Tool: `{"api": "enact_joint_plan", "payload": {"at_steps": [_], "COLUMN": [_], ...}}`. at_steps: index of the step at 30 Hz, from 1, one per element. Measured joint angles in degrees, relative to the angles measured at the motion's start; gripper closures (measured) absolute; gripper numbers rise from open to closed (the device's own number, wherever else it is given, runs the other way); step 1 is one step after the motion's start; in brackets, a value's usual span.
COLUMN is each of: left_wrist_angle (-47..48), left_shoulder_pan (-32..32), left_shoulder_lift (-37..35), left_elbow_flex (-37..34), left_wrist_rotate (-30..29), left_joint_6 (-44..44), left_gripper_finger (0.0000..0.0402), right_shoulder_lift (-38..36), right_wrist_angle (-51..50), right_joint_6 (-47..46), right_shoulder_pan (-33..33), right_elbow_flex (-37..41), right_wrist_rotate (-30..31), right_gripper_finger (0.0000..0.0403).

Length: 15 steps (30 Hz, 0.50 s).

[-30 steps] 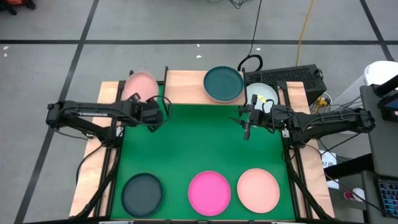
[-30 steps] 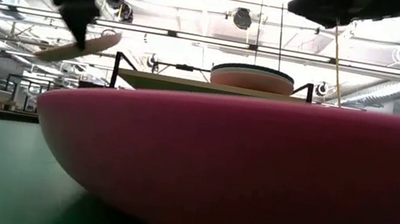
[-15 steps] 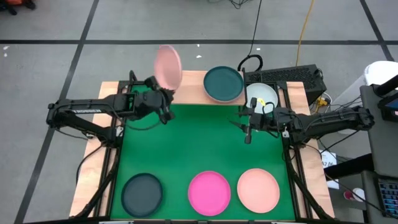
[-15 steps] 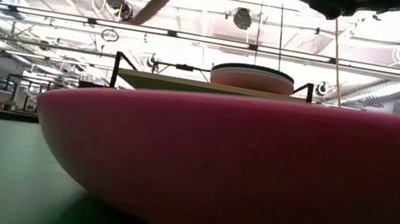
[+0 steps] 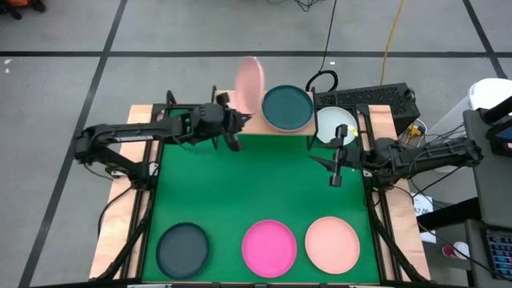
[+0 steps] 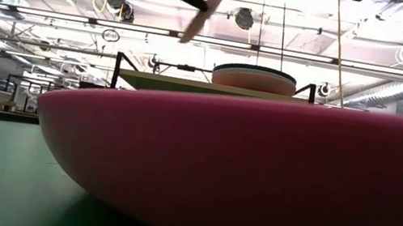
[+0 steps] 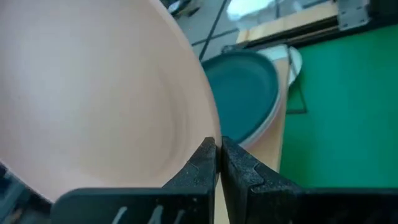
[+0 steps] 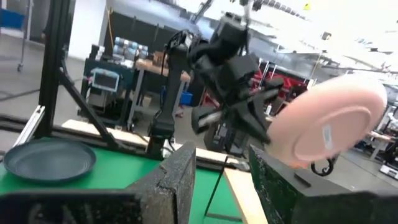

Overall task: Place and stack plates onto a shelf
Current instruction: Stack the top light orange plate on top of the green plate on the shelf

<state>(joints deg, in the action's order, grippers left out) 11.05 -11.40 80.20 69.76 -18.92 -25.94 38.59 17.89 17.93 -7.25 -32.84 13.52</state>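
My left gripper (image 5: pixel 237 122) is shut on a light pink plate (image 5: pixel 250 82), which it holds high over the left part of the light-wood shelf (image 5: pixel 236 112). In the low view this plate (image 6: pixel 207 3) stands steeply tilted above the shelf (image 6: pixel 165 84). A dark teal plate (image 5: pixel 287 108) lies on the shelf's right half, on top of a pinkish plate (image 6: pixel 254 82). My right gripper (image 5: pixel 335 166) hangs open over the mat's right side, with nothing between its fingers. My left gripper pinches the pink plate's rim (image 7: pixel 209 133) between its two fingers, at the plate's near, lower edge. The fingers come from the table's left, nearly level. The plate is lifted clear and stands almost on edge; its hollow side faces my left arm and its underside (image 8: pixel 329 127) faces right.
A white plate (image 5: pixel 336 124) lies right of the shelf. Along the green mat's near edge lie a dark grey plate (image 5: pixel 182 248), a magenta plate (image 5: pixel 270 248) and a peach plate (image 5: pixel 332 244). Black frame posts stand at both sides of the table.
My left gripper has risen and gone toward the table's right, from the far left corner to over the shelf. It has rolled as it went, so the pink plate has tipped from nearly flat to almost on edge. My right gripper has drawn back toward the right and near edges.
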Motion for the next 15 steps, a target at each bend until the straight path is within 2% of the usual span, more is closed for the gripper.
{"api": "enact_joint_plan", "payload": {"at_steps": [3, 6, 15], "left_wrist_angle": [-3.6, -2.5, 9.9], "left_shoulder_pan": [-0.8, -1.6, -1.9], "left_shoulder_lift": [2.6, 5.9, 20.2], "left_elbow_flex": [0.3, 3.8, 24.4], "left_wrist_rotate": [3.4, 3.9, 4.2], "left_joint_6": [-1.8, -2.5, -5.6], "left_gripper_finger": [0.0392, 0.0392, 0.0392], "right_shoulder_lift": [-1.4, -2.1, -2.8], "right_wrist_angle": [2.0, 4.4, 5.9], "right_joint_6": [0.4, 0.5, 0.7], "right_shoulder_pan": [0.0, 0.0, 0.0], "right_elbow_flex": [1.4, 2.6, 3.6], "right_wrist_rotate": [0.1, 0.1, 0.0], "right_gripper_finger": [0.0273, 0.0273, 0.0273]}}
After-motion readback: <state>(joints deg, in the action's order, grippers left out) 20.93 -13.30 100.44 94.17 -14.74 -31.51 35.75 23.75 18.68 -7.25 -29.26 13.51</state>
